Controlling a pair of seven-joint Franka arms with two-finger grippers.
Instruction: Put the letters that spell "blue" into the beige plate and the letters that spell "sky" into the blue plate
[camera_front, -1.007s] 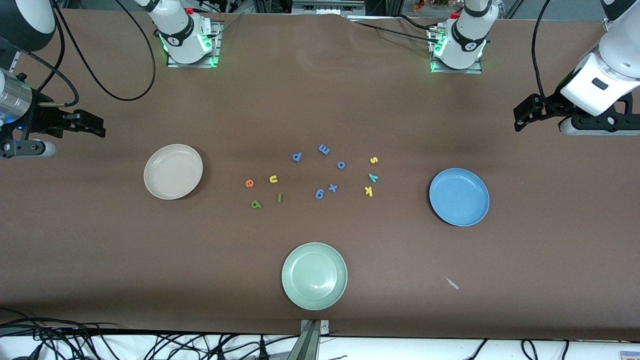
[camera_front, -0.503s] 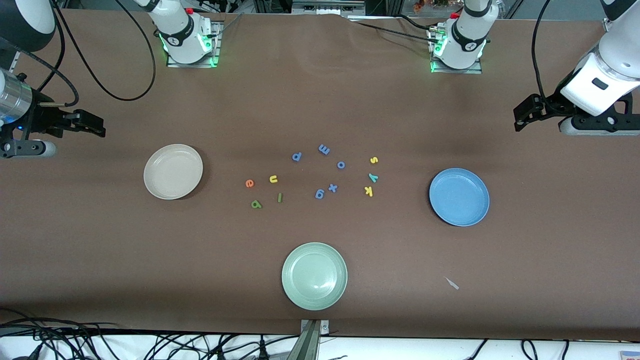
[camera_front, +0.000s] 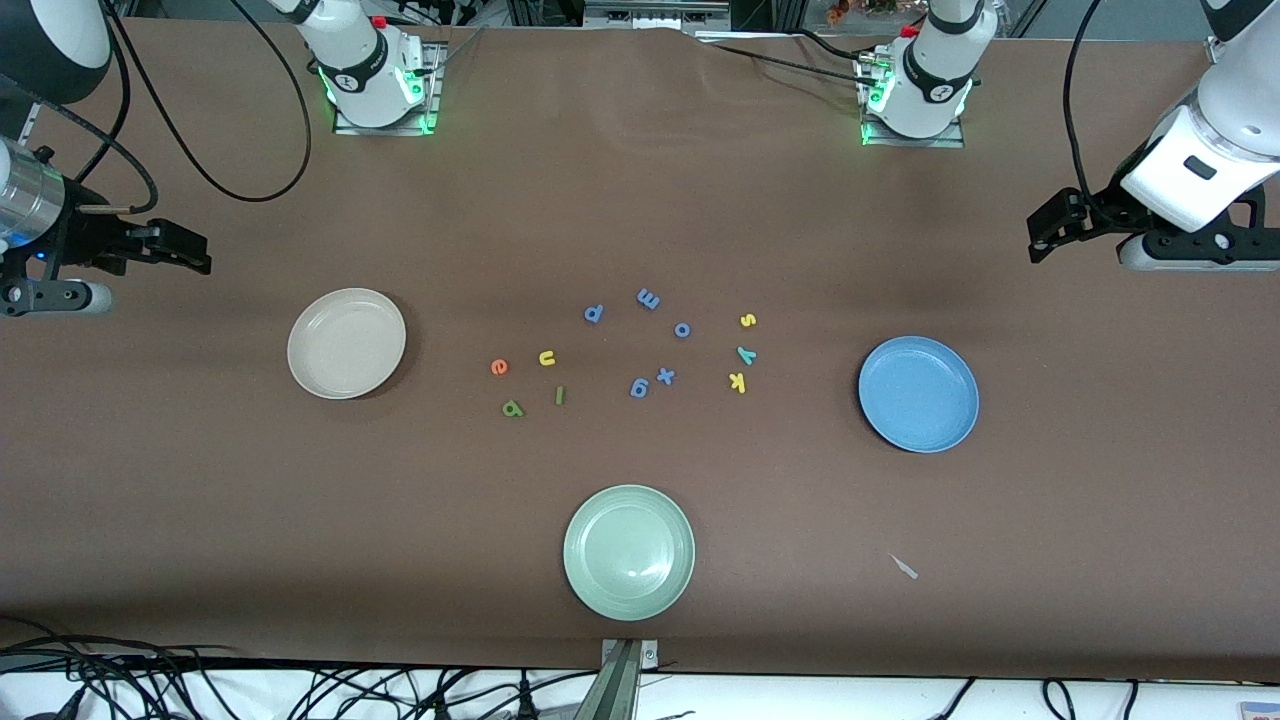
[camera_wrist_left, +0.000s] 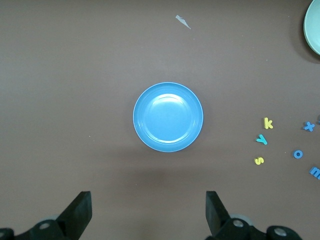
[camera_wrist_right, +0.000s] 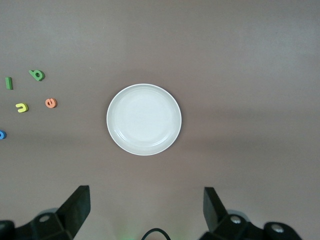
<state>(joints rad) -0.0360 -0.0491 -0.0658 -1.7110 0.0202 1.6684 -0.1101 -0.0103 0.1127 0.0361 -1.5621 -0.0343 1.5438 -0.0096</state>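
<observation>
The beige plate (camera_front: 346, 343) lies empty toward the right arm's end of the table, and the blue plate (camera_front: 918, 393) lies empty toward the left arm's end. Between them, near the beige plate, are the orange e (camera_front: 499, 367), yellow u (camera_front: 547, 358), green l (camera_front: 560, 396) and green b (camera_front: 513, 408). Closer to the blue plate are the yellow s (camera_front: 748, 320), teal y (camera_front: 746, 354) and yellow k (camera_front: 738, 382). My right gripper (camera_front: 185, 250) hangs open and empty high above the table by the beige plate (camera_wrist_right: 144, 119). My left gripper (camera_front: 1045, 230) hangs open and empty by the blue plate (camera_wrist_left: 168, 117).
Several periwinkle letters (camera_front: 648, 298) lie in the middle between the two letter groups. A pale green plate (camera_front: 629, 552) sits nearer the front camera. A small pale scrap (camera_front: 904, 567) lies near the front edge. Black cables hang by both arm bases.
</observation>
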